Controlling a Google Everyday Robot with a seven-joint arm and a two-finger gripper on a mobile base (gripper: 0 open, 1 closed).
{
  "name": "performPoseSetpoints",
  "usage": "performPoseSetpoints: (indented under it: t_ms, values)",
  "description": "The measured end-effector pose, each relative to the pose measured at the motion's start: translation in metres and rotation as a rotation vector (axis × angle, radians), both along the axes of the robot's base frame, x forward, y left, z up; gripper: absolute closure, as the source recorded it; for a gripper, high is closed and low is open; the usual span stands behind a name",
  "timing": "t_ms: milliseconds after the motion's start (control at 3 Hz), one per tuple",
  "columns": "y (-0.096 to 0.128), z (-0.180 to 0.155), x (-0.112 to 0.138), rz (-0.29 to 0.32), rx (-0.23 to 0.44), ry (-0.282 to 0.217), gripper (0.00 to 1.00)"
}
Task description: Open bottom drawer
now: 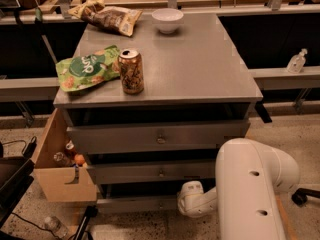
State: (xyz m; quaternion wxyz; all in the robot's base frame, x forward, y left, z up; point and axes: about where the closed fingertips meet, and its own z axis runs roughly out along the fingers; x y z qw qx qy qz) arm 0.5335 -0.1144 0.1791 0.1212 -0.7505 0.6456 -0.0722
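The grey cabinet (165, 69) has three drawer fronts. The bottom drawer (132, 204) is the slim grey strip lowest down, just above the floor. It stands slightly forward of the cabinet body. My white arm (250, 189) comes in from the lower right and bends left. My gripper (184, 204) is at the right end of the bottom drawer front, partly hidden behind the rounded white wrist (194, 198).
On the cabinet top lie a green snack bag (85, 71), a soda can (131, 70), a brown chip bag (107, 16) and a white bowl (167, 20). A cardboard box (55, 169) with small items stands on the floor at the cabinet's left. The top drawer (160, 136) and middle drawer (155, 173) sit above.
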Motion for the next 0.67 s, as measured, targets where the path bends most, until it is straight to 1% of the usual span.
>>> performPoseSetpoints:
  t_ms: [667]
  values:
    - [-0.0009, 0.0040, -0.0019, -0.003, -0.004, -0.004, 1.00]
